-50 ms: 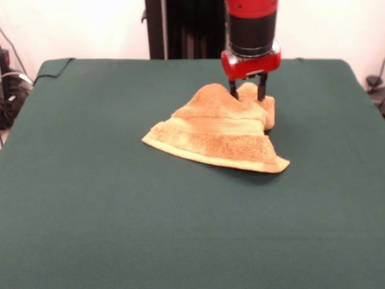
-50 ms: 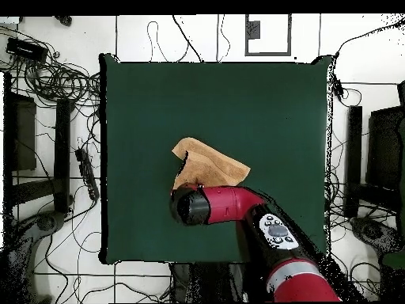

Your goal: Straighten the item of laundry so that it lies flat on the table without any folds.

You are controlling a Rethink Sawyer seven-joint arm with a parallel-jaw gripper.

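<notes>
Jaws down and parted a little, two black fingers (image 1: 233, 90) planted on the far, bunched-up part of the towel (image 1: 219, 133), with a hump of golden-orange terry rising right between them; whether the cloth is actually pinched, I can't tell from the front view. So the gripper (image 1: 247, 94) sits at the towel's rear peak, its red collar just above the fabric, and the rest of the towel spills forward from there toward the camera. It's far from flat: the back is heaped and wrinkled, the right side folds over on itself in a small lump, and only the front hem runs out as a long, fairly straight edge with the woven band (image 1: 225, 128) visible just behind it. That hem ends in a pointed corner at the front right. From overhead, the red and black arm (image 2: 237, 206) covers the near part of the towel, leaving a rough orange wedge showing beyond it. All of this lies around the middle of the green table (image 1: 108, 198), well clear of every edge, dark cloth on all sides.
</notes>
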